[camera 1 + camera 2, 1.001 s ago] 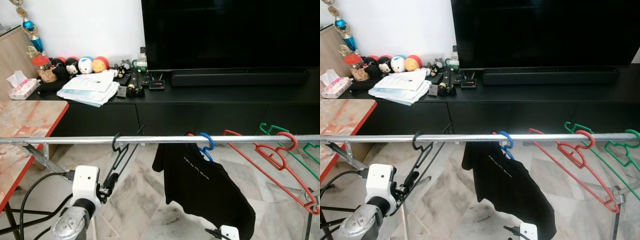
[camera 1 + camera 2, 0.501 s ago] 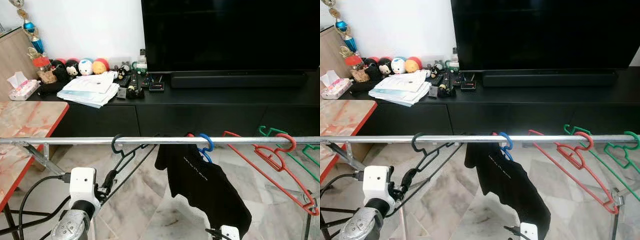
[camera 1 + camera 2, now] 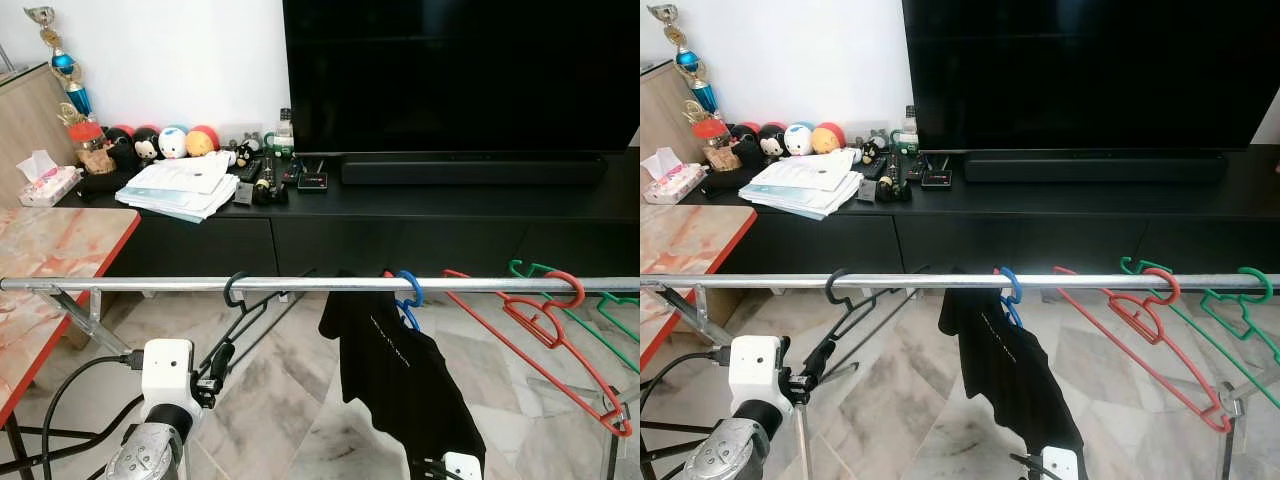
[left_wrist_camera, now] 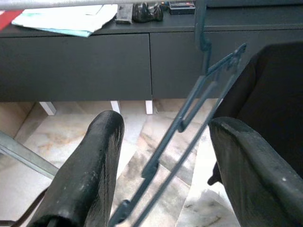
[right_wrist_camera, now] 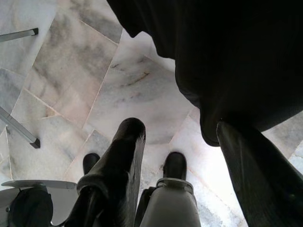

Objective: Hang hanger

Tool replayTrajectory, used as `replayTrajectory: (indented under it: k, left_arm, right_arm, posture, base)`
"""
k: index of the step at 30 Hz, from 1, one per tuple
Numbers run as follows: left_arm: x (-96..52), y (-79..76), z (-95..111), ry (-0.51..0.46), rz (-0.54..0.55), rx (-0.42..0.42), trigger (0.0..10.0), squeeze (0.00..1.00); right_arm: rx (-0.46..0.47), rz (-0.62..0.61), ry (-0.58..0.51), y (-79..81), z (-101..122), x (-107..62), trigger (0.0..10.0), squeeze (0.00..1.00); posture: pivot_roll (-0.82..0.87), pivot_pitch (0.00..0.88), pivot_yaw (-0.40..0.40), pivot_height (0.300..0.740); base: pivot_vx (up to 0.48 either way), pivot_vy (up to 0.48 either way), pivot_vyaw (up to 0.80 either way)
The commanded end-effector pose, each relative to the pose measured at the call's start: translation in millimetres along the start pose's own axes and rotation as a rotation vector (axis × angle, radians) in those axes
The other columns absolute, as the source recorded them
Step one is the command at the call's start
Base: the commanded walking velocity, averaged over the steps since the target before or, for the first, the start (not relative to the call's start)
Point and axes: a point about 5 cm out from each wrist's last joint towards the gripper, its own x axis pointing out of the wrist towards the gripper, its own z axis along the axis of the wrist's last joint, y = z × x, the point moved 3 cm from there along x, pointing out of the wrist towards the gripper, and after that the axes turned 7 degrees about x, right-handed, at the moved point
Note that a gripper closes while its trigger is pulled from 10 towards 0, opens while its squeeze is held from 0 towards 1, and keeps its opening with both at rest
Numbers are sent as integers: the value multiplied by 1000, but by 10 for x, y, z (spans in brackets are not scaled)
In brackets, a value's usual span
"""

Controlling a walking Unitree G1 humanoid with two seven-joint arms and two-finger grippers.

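Note:
A black hanger [image 3: 240,312] hangs by its hook on the silver rail [image 3: 130,284], its body slanting down toward me. My left gripper [image 3: 218,358] is just below the rail at the hanger's lower end. In the left wrist view it [image 4: 165,122] is open, with the black hanger [image 4: 189,118] passing between its fingers [image 4: 97,156] without touching them. My right gripper [image 5: 182,127] is low under the hem of the black T-shirt [image 5: 227,56], open, and points down at the marble floor.
The black T-shirt [image 3: 400,375] hangs on a blue hanger [image 3: 409,291] at mid-rail. A red hanger [image 3: 545,322] and a green hanger [image 3: 610,305] hang further right. A marble-topped table [image 3: 45,255] stands at my left. Behind the rail is a black TV cabinet [image 3: 420,215].
The camera has risen slightly. The black hanger stays hooked on the rail and has swung a little. The left gripper is in about the same place. The T-shirt has swayed.

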Motion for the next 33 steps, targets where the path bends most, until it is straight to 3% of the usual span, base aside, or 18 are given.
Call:
replayTrajectory:
  k: [1,33]
  left_arm:
    - [2,0,-2,-5,-6,-9,10000,0]
    - [-18,24,-22,9,2,-13,10000,0]
  right_arm:
    - [2,7,5,25,-39,-5,10000,0]
    - [3,14,0,35,-2,3,10000,0]
  posture:
    - [30,20,68,740]
    - [44,56,68,740]
  base:
    - [0,0,0]
    - [-249,0,0]
